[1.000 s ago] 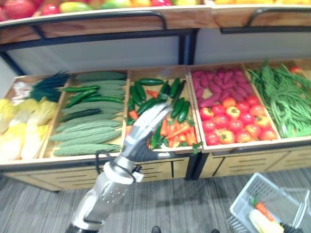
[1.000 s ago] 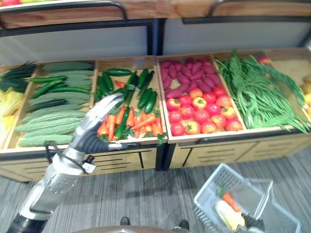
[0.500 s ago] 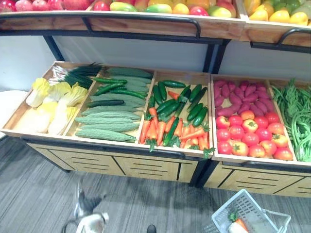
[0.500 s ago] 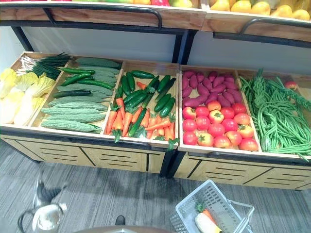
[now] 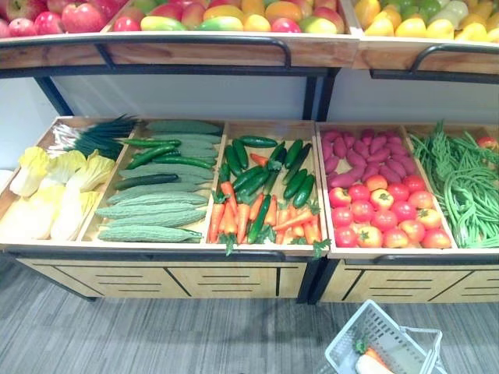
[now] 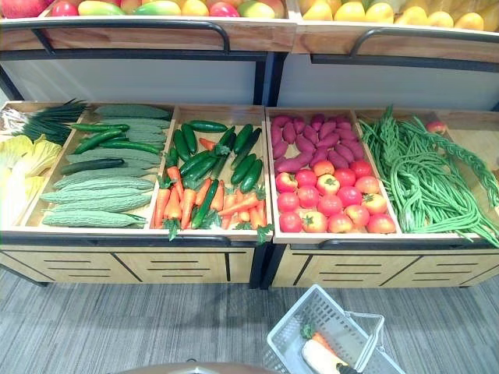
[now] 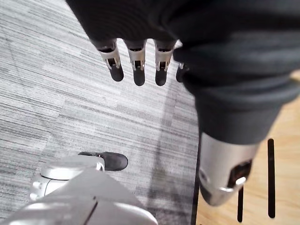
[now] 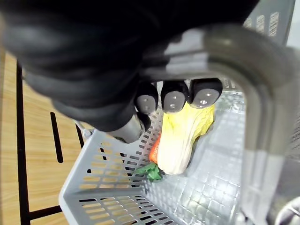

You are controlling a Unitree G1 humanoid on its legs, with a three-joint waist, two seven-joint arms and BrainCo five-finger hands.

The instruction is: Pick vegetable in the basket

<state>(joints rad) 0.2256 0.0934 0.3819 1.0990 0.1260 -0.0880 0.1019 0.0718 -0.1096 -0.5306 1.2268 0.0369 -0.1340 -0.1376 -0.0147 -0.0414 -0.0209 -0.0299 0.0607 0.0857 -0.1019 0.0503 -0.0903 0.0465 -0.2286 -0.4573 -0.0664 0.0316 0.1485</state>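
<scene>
My left hand [image 7: 137, 61] hangs with its fingers straight and loose, holding nothing, the grey floor [image 7: 65, 103] just past their tips. My right hand [image 8: 173, 97] has its fingers curled round the grey handle [image 8: 262, 103] of the basket [image 8: 101, 187]. Below those fingertips, on the basket's bottom, lies a pale yellow cabbage [image 8: 180, 140], and a carrot [image 8: 154, 150] with a green top touches its side. The basket is in front of the stand's tomatoes [image 6: 331, 199].

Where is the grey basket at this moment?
The grey basket is at the lower right of the right eye view, in front of the tomatoes, its handle held by the right hand.
</scene>
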